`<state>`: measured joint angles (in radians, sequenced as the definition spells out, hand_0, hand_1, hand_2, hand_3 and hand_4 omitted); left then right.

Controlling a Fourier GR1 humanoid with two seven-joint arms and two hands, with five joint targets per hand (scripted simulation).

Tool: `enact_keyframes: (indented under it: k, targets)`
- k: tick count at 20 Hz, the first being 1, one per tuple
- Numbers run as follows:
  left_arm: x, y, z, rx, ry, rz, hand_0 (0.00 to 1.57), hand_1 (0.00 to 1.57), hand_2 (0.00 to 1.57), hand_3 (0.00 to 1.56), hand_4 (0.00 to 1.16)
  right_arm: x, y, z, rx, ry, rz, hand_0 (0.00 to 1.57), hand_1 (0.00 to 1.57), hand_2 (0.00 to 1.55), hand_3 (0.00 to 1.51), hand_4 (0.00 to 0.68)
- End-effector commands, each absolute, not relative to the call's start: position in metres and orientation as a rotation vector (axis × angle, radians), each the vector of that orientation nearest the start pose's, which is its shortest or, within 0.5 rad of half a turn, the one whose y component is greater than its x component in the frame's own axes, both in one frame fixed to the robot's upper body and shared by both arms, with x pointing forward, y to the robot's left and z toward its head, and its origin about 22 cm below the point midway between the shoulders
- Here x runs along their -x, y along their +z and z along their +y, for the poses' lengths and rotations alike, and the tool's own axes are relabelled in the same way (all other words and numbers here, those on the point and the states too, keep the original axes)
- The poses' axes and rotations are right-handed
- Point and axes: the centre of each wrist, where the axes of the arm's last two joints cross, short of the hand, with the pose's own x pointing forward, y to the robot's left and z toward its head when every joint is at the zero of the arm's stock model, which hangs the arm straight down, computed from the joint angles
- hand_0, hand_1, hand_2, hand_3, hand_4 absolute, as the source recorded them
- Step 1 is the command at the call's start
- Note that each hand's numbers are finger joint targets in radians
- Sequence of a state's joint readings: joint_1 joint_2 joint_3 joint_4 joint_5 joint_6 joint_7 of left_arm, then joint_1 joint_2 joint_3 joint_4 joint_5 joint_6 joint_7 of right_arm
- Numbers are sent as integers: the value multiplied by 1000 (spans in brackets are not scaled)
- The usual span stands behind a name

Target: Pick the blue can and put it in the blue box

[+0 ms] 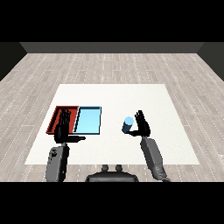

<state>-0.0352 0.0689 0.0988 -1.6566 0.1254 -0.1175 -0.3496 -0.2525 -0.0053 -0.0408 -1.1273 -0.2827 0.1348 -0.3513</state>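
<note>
The blue can (pixel 128 124) stood upright on the white surface (pixel 166 131), right of the blue tray (pixel 89 120); the right hand (pixel 142 125) touched it, fingers open, not yet curled; grasping seemed the step, then carrying left; the left hand (pixel 62 128) hovered open over the red tray (pixel 56 118).

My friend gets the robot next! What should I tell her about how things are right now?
Left robot hand: open, fingers straight, over the red tray, holding nothing.
Right robot hand: open, right beside the blue can; fingers not curled round it.
Blue can: upright on the white table, to the right of both trays.
Blue tray: next to the red one, nothing in it.
Done: right hand has reached the can.
Left: grab the can, lift it, carry it left and set it in the blue tray.
</note>
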Motion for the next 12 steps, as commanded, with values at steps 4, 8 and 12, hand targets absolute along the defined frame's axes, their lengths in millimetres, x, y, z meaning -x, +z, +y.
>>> enact_keyframes:
  k: [4, 8, 12]
  targets:
    - [-228, 20, 252, 74, 30, -2050, 0, 0, 0, 0, 0, -315, -53, -194, -373, -166, -1658, 0, 0, 0, 0, 0]
    - [-246, 24, 271, 83, 25, -2030, 0, 0, 0, 0, 0, -336, -44, -175, -363, -171, -1661, 0, 0, 0, 0, 0]
    - [-234, 20, 260, 100, 34, -2041, 0, 0, 0, 0, 0, -310, -62, -178, -375, -172, -1651, 0, 0, 0, 0, 0]
